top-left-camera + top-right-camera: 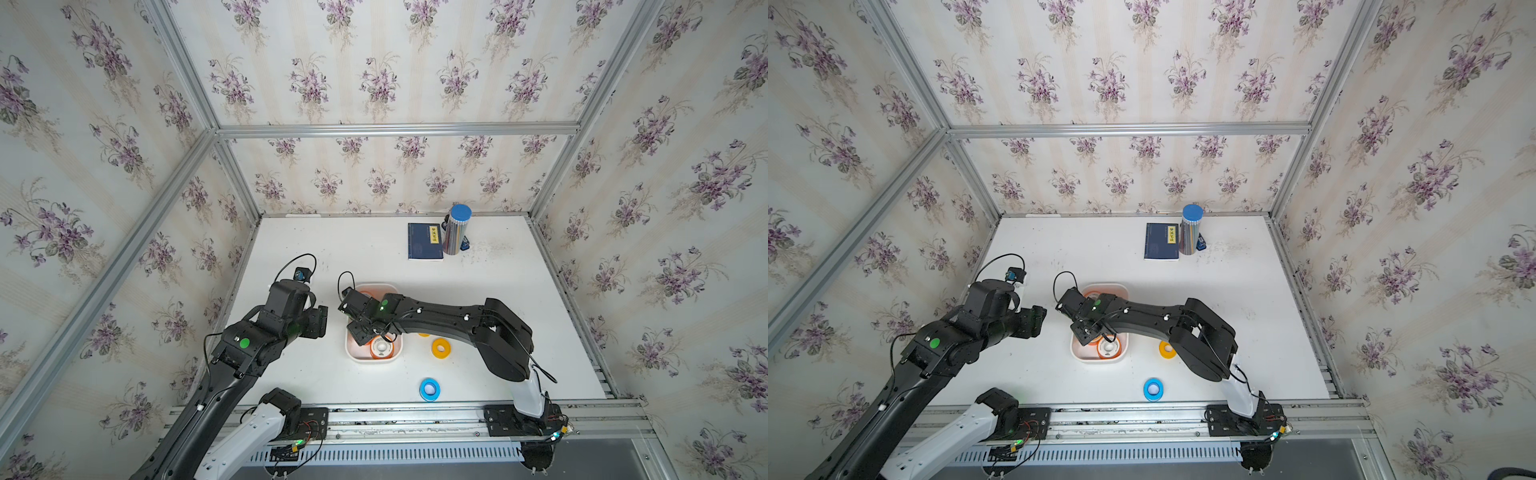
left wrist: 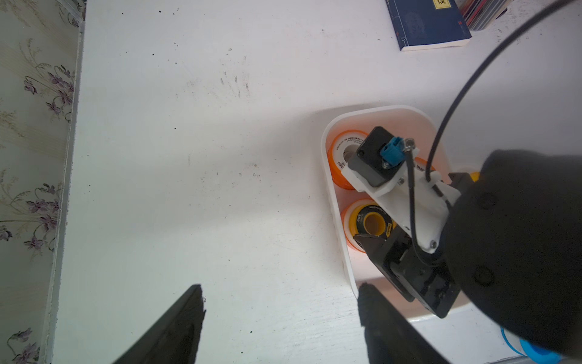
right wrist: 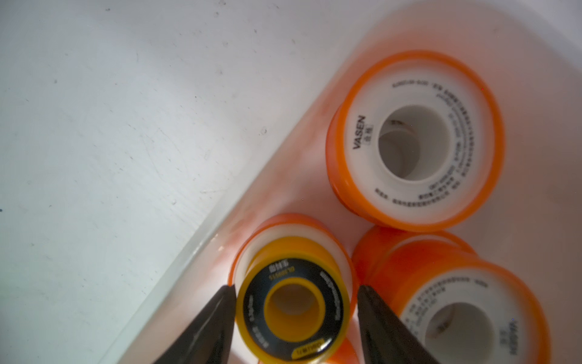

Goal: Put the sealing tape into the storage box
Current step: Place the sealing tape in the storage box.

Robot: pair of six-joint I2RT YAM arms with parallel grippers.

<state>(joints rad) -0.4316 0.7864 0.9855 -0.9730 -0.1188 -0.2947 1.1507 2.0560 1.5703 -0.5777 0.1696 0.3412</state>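
Floral-wallpaper cell (image 1: 374, 83), alu frame, white tabletop (image 1: 332, 257). Storage box (image 1: 374, 360) sits mid-table between my two arms.

R gripper (image 3: 296, 286) is down inside the box. Jaws are parted and straddle a yellow-and-black tape spool (image 3: 293, 268) w/o clamping: thin gap on one side, other fingertip right at its edge. That spool lies flat, stacked on an orange spool (image 3: 293, 220) next to the box wall (image 3: 239, 201).

R wrist view shows two more orange spools in the box, both hole-up: a VASEN-marked spool (image 3: 362, 132) and another just beside the stack (image 3: 441, 283). Both top views show a near-end orange spool (image 1: 381, 347); can't match it to the wrist-view ones.

L gripper (image 2: 280, 286) hangs over bare table just beside the box, jaws spread wide, nothing between.

Sealing tape outside the box: yellow spool (image 1: 433, 348) on the table near its right side, blue spool (image 1: 422, 390) nearer the front rail.

Far back: dark blue booklet (image 1: 424, 241), blue-capped cylinder (image 1: 455, 237) just beside it.
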